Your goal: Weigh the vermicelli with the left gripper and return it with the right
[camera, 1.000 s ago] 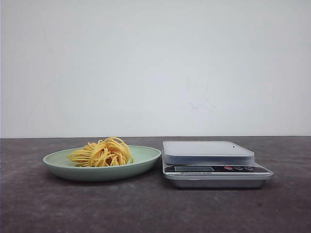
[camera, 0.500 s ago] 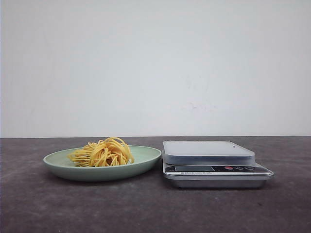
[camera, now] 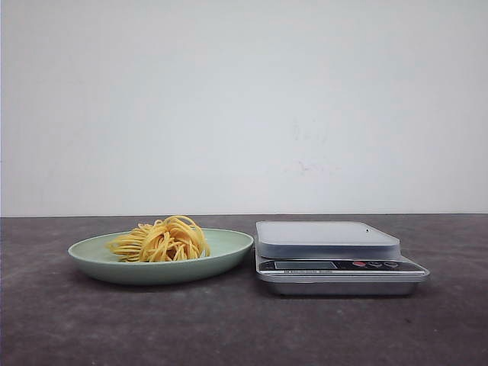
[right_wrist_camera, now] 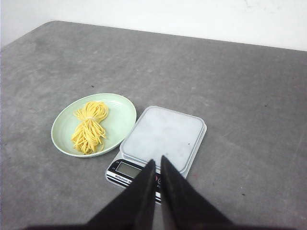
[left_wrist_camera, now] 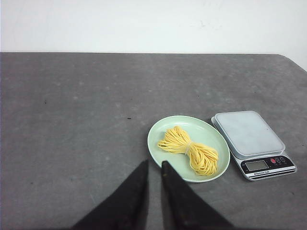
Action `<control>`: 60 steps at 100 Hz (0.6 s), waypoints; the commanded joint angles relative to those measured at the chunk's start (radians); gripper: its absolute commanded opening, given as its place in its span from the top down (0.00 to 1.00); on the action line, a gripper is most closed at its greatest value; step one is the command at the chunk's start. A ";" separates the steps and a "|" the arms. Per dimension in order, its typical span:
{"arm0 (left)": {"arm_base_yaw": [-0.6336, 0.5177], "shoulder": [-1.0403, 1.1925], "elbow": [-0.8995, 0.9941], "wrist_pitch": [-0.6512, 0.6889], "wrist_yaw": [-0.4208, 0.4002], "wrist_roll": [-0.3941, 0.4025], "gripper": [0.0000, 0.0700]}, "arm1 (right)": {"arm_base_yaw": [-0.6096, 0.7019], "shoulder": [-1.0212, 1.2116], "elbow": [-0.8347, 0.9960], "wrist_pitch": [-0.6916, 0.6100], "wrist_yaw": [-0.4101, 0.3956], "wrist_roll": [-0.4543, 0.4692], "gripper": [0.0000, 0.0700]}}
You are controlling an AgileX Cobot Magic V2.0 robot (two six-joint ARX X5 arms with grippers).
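The vermicelli (camera: 162, 239) is a yellow nest lying on a pale green plate (camera: 229, 248) at the left of the table. It also shows in the left wrist view (left_wrist_camera: 189, 149) and the right wrist view (right_wrist_camera: 89, 127). A silver kitchen scale (camera: 328, 236) stands just right of the plate, its pan bare. My left gripper (left_wrist_camera: 154, 163) hovers above the table on the near side of the plate, fingers close together and empty. My right gripper (right_wrist_camera: 157, 160) hovers above the table well short of the scale, on its near side, fingers close together and empty. Neither gripper shows in the front view.
The table is dark grey with a white wall behind it. The scale's display and buttons (right_wrist_camera: 128, 170) face the robot. The table's rounded corners show in the left wrist view (left_wrist_camera: 295, 61) and in the right wrist view (right_wrist_camera: 45, 24).
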 commanded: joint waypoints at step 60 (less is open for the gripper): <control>0.186 -0.093 -0.097 0.157 -0.027 0.164 0.98 | 0.010 0.003 0.007 0.006 0.001 0.014 0.99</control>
